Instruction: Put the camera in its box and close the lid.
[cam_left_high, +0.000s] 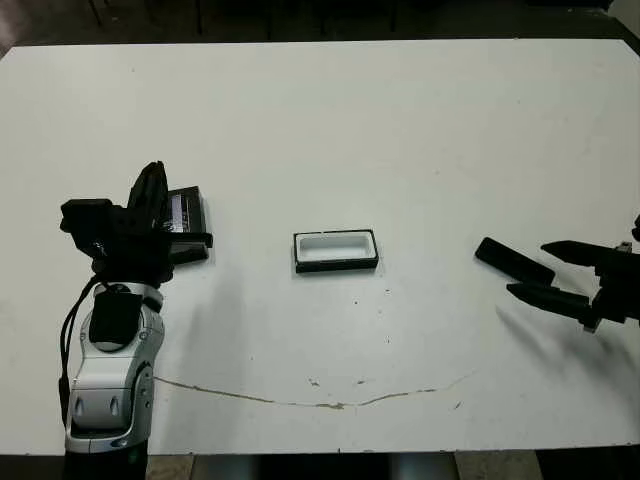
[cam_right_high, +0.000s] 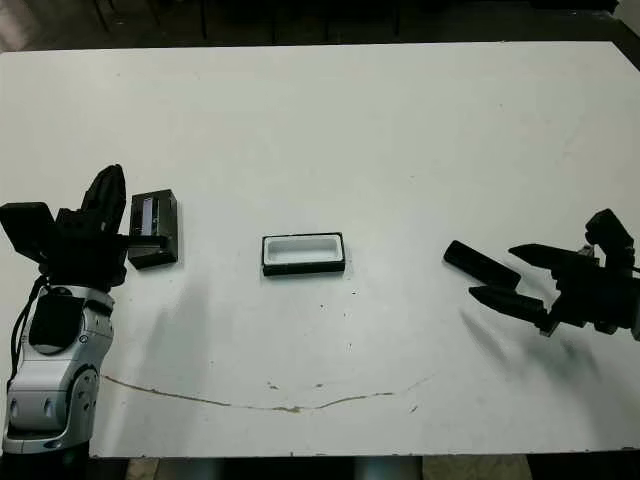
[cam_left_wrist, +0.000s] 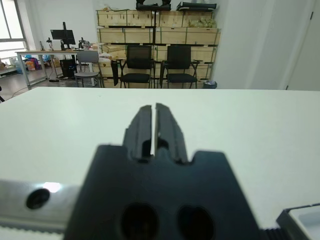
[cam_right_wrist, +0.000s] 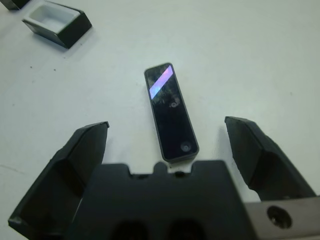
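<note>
1. Right gripper (cam_left_high: 548, 270): fingers spread wide and empty, low over the table (cam_left_high: 400, 130) at its right side.
2. Camera (cam_left_high: 514, 260): flat on the table, just beyond the right fingertips, untouched.
3. Box (cam_left_high: 336, 251): open, mid-table, white lining up.
4. Left gripper (cam_left_wrist: 154, 115): fingers pressed together, empty.
5. Lid (cam_right_high: 154, 229): just beside the left gripper, on its inner side.

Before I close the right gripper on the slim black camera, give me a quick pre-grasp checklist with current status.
1. Right gripper open: ok.
2. Slim black rectangular camera flat on the white table, lying between the fingers: ok.
3. Fingers lowered around camera: cannot tell.
4. White-lined black box empty, upright: ok.
5. Flat black lid off the box, beside the left gripper: ok.
6. Left gripper shut, holding nothing: ok.
</note>
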